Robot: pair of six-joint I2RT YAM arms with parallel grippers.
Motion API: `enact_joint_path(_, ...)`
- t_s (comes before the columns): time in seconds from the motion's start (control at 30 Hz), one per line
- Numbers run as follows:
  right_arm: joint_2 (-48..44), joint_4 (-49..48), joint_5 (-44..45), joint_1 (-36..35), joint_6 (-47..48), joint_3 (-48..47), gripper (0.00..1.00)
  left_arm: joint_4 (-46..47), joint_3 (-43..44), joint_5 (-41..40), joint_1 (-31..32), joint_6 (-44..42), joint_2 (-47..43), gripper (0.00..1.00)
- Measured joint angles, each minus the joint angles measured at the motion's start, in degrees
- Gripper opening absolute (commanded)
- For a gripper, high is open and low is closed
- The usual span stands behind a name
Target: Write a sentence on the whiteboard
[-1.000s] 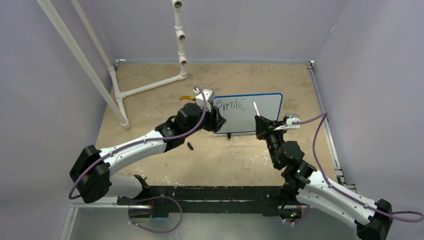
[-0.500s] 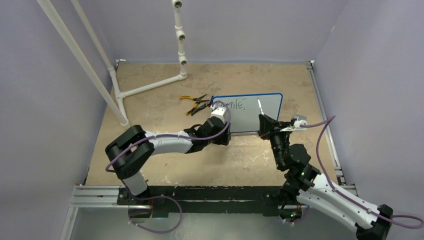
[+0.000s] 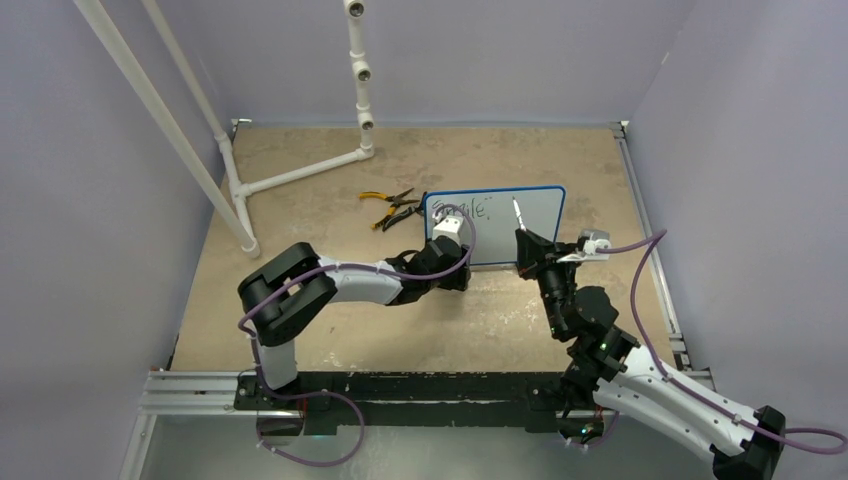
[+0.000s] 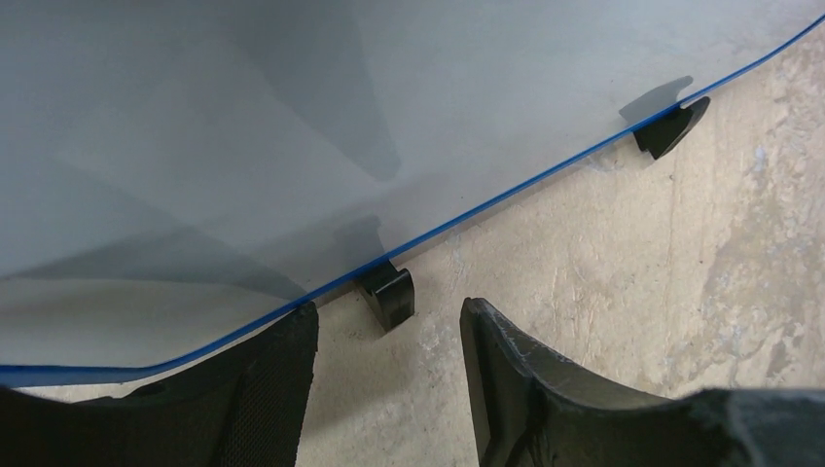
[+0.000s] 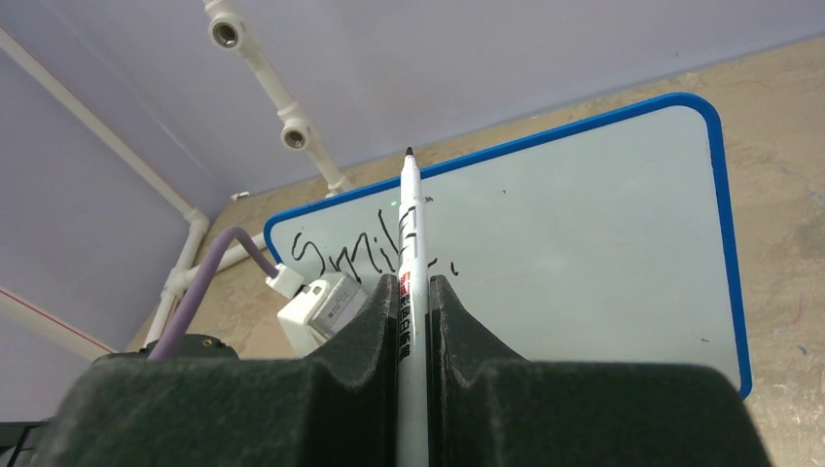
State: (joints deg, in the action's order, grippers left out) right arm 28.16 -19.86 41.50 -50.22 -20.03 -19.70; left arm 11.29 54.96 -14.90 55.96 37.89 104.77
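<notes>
The marker [image 5: 412, 233] is clamped in the right tool [image 5: 413, 284], aimed at the whiteboard [image 5: 603, 224]; the left tool [image 4: 387, 321] is spread empty at its foot [image 4: 389, 292], likely for steadying.

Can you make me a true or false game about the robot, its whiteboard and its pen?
1. The right hand is shut on a white marker pen with a black tip. True.
2. The small white board with a blue frame lies flat on the tan table. False: it stands up on small black feet.
3. Black handwriting on the board reads roughly "Smile". True.
4. The left hand is squeezing the board's frame. False: its fingers stand apart, one black foot between them.
5. Yellow-handled pliers lie on the table beside the board. True.
</notes>
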Motion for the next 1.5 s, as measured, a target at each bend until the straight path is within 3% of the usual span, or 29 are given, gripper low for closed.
enact_joint_path(0.37,0.0,0.0,0.0,0.0,0.0,0.0,0.00,-2.1,2.9,-5.6,0.5,-1.5,2.5,0.49)
enact_joint_path(0.87,0.0,-0.2,-0.1,0.0,0.0,0.0,0.00,-2.8,4.6,-13.4,0.8,-4.2,4.4,0.00)
enact_joint_path(1.2,-0.1,-2.6,-4.6,0.0,2.0,0.5,0.00,-3.3,3.4,-22.4,2.7,-4.0,4.4,0.00)
enact_joint_path(1.5,0.4,-5.5,-11.1,0.0,3.8,1.4,0.00,-8.0,-1.6,-31.3,5.9,3.8,0.3,0.00)
